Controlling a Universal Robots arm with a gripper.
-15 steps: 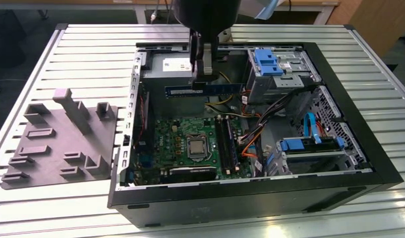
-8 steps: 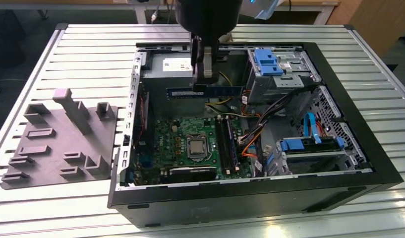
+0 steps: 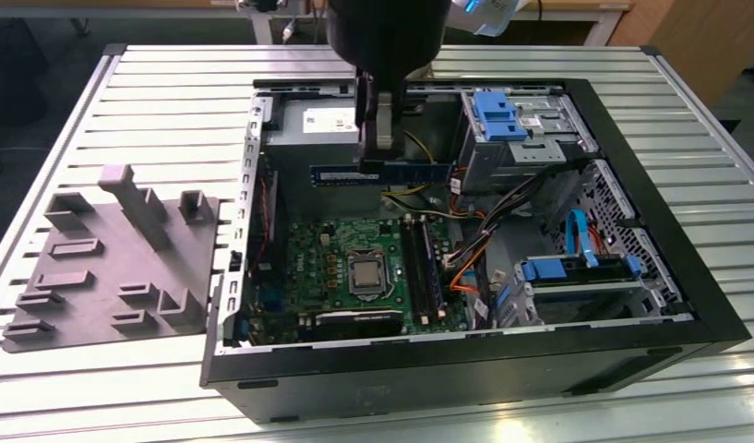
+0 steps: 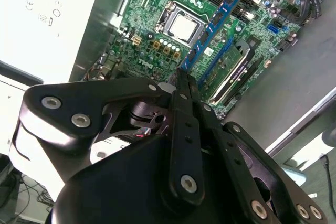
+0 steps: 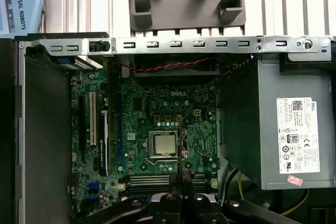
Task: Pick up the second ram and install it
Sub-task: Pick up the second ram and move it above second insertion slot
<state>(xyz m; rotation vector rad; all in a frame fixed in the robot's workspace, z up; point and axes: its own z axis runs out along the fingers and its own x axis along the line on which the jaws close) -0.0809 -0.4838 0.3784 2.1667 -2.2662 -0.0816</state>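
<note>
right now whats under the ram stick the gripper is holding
In the second wrist view the green motherboard lies beneath the second ram in the gripper, processor socket on one side, card slots on the other. The board strip right behind the stick is covered.

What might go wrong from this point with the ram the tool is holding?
The second ram, clamped in the tool, hangs crosswise to the memory slots. Unless it is turned to match them, it may jam or bend. The orange cables beside the slots might snag it on the way down.
</note>
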